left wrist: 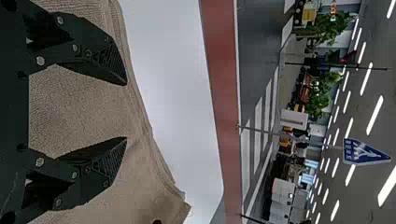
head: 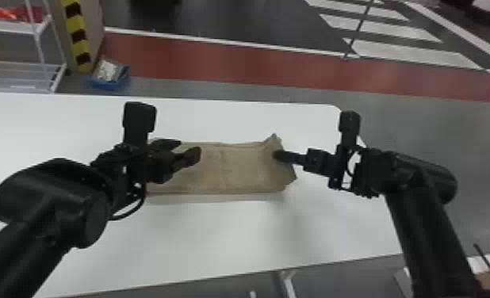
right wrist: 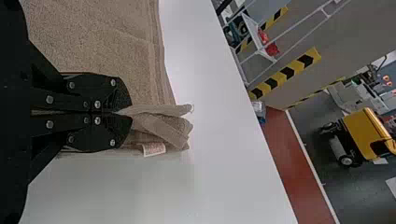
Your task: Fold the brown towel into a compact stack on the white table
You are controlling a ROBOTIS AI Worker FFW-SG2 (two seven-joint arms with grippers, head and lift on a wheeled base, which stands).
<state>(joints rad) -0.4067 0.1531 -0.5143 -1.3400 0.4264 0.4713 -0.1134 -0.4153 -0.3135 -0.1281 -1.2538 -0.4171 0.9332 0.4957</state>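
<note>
The left end effector point(head: 188, 149) is released, fingers parted over the brown towel point(head: 232, 170), which lies folded between the bench's point(head: 236, 234) far and near edges. The right end effector point(head: 278, 155) is clenched on the brown towel's right end.

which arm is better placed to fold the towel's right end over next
Right, I'd judge: the right end effector is shut on that end of the towel, while the left end effector is open above it.
</note>
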